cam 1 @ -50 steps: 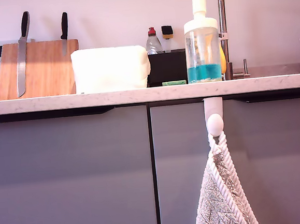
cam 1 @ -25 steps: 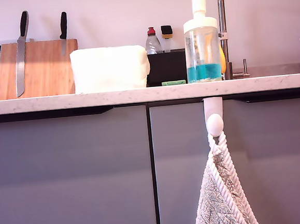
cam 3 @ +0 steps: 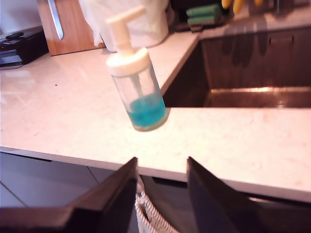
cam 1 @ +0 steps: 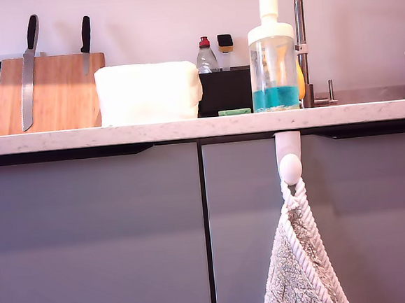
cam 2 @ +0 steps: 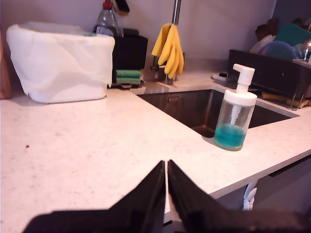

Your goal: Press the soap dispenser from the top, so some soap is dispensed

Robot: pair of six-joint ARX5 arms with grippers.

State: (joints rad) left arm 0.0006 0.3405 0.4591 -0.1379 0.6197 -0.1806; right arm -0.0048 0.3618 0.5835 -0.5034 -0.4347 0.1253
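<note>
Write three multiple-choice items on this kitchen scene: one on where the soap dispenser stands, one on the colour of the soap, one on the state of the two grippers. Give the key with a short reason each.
1. Where does the soap dispenser stand?
A. Inside the sink
B. On the countertop, at the sink's near edge
C. On top of the black box

2. What colour is the soap?
A. Teal-blue
B. Yellow
C. Red

3. How are the grippers set?
A. Both shut
B. My first gripper open, my second gripper shut
C. My first gripper shut, my second gripper open

Key:
1. B, since the first wrist view shows its base on the pale stone between the sink and the counter's front edge.
2. A, as teal-blue liquid fills the clear bottle's lower part.
3. C, because the first wrist view shows fingertips pressed together, while the second shows a wide gap.
</note>
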